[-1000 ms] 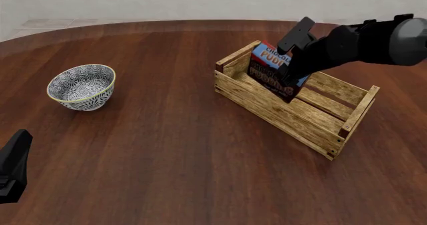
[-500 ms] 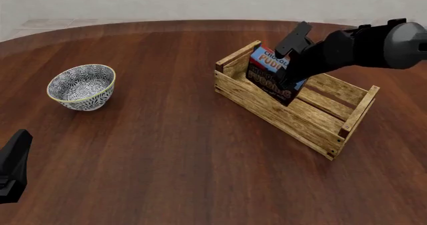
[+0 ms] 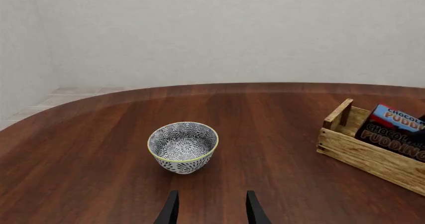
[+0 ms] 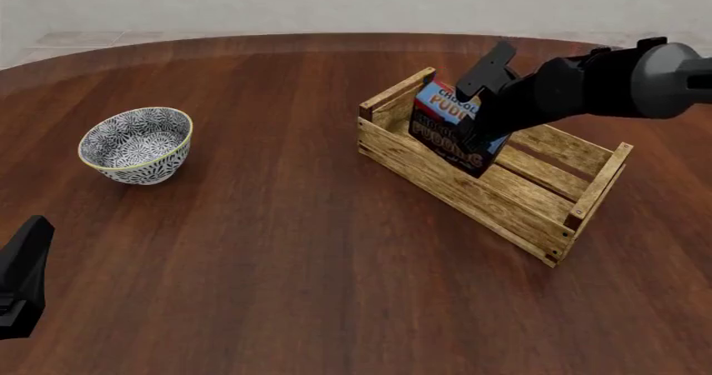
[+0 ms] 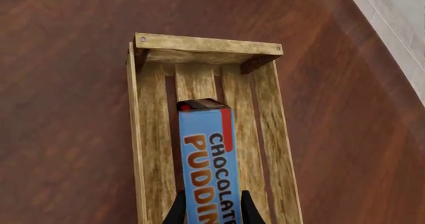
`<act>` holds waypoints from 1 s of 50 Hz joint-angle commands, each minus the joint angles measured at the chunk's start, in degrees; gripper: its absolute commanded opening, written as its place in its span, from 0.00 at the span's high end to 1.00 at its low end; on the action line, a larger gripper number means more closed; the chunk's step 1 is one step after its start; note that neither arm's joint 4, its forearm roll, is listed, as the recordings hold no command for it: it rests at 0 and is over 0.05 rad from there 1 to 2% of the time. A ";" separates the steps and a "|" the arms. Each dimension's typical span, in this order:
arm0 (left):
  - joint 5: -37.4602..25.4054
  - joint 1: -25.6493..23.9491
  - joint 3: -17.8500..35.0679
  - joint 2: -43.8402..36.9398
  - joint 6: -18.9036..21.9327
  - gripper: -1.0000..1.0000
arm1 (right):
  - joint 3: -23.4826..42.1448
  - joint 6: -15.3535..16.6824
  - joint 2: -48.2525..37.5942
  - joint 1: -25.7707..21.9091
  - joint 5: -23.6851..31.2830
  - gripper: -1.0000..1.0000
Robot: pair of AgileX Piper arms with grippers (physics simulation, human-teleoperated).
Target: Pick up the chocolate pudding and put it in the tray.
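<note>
- Chocolate pudding carton clamped between jaws of right gripper, tilted, lower end down inside the wooden slat tray, toward tray's far-left end post.
- In right wrist view: carton runs straight out from between the fingers, long axis along tray's length, centred over middle slats, clear of both side walls.
- Can't tell if carton's lower end touches the floor slats yet; looks close.
- Judgement: placing step nearly done; next move likely a short lower, then release. Risk: tilted carton may tip against the near wall on release.
- Left gripper parked near table's near-left corner, fingers apart, holding nothing; well apart from tray, so right arm is the only one in play.
- Blue-white patterned bowl toward table's left edge, well apart from tray, no obstacle.
- Surface: dark polished wood table, rounded far edge; pale wall behind, light floor beyond the far-left edge.
</note>
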State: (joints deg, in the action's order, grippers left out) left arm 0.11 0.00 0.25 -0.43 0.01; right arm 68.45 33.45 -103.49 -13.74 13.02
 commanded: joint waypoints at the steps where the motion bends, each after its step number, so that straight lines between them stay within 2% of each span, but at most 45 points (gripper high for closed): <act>1: 0.00 0.00 0.00 0.00 0.00 0.00 | -0.18 -1.16 -0.51 0.06 -0.39 1.00; 28: 0.00 0.00 0.00 0.00 0.00 0.00 | -0.06 -0.89 -1.73 0.21 -0.67 1.00; 30: 0.00 0.00 0.00 0.00 0.00 0.00 | 0.99 -0.57 -2.52 1.48 -0.49 1.00; 31: 0.00 0.00 0.00 0.00 0.00 0.00 | 0.78 -0.58 -2.29 1.32 -0.67 0.00; 50: 0.00 0.00 0.00 0.00 0.00 0.00 | 3.14 -1.79 -0.99 2.02 1.55 0.00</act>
State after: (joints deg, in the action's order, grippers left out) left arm 0.11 0.00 0.25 -0.43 0.01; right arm 70.37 32.20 -105.06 -12.13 13.47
